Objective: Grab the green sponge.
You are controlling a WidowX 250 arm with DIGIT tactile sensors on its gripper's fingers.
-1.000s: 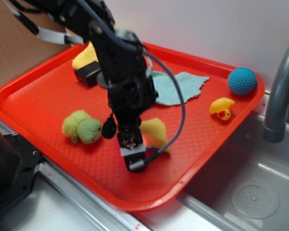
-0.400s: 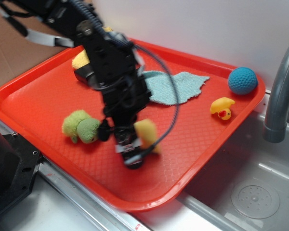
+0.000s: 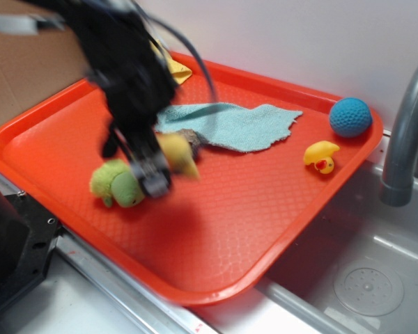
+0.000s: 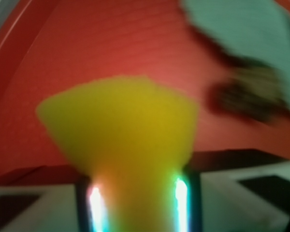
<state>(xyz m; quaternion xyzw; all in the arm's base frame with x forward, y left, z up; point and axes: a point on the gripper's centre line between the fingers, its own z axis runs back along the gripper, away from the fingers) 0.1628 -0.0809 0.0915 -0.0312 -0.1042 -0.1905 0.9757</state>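
The green sponge (image 3: 179, 155) shows as a yellow foam wedge, blurred by motion, held a little above the red tray (image 3: 265, 209). My gripper (image 3: 161, 167) is shut on it, just right of the fuzzy green plush toy (image 3: 118, 184). In the wrist view the sponge (image 4: 123, 125) fills the middle, with its narrow end pinched between my gripper's (image 4: 137, 198) two fingers. Its scouring face cannot be made out.
A teal cloth (image 3: 237, 125) lies at the tray's back, with a small dark object (image 3: 190, 136) at its near edge. A yellow cloth (image 3: 175, 68) is at the back left. A blue ball (image 3: 350, 116) and a rubber duck (image 3: 321, 156) sit right. Faucet (image 3: 404, 132) and sink (image 3: 366, 278) lie beyond.
The arm has swung left and back across the tray with the sponge in the gripper, from the tray's front middle to beside the plush toy. The teal cloth is now uncovered.
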